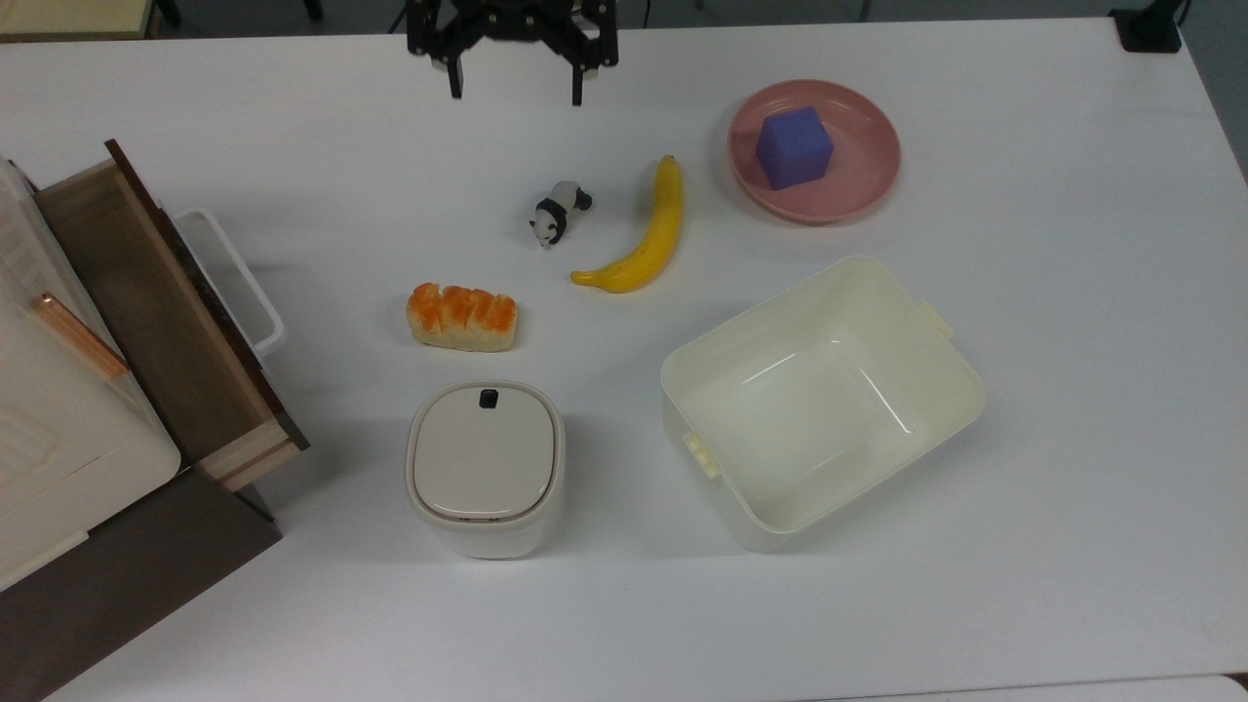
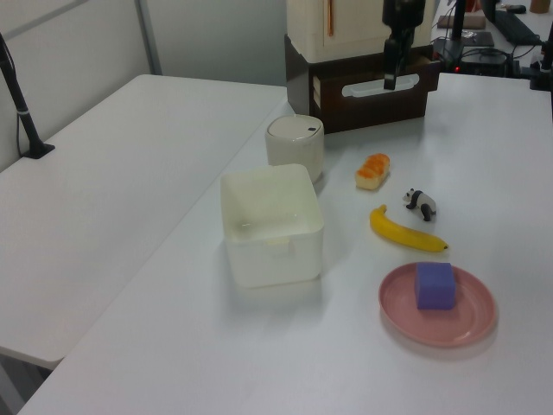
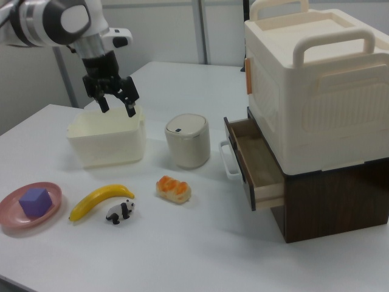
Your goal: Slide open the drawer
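- Drawer (image 3: 252, 161): dark brown front with a white bar handle (image 1: 239, 283), set in the cabinet under a cream plastic case (image 3: 316, 79) at the top view's left edge. I read it as already slid well out; its brown inside shows from above and in the right view.
- Tool (image 1: 514, 86): at the top view's upper edge, raised above the counter (image 1: 975, 546), well apart from the handle. Fingers spread, nothing between them. In the right view the tool (image 3: 115, 103) hangs in front of the cream tub (image 3: 106, 141).
- Step in hand, as I judge it: the pull looks done and the tool is clear of the drawer. I count the task as finished or nearly so.
- Next move, if I want more travel: bring the tool back down to the handle, close on the bar, draw straight out along the drawer's slide. Otherwise, hold clear.
- Other stock on the counter: bread roll (image 1: 461, 317), toy panda (image 1: 556, 214), banana (image 1: 643, 234), pink plate (image 1: 858, 185) holding a purple cube (image 1: 795, 146), white lidded bin (image 1: 485, 466).
- Watch item: the bread roll and lidded bin lie near the drawer front; I would keep any return path above them.
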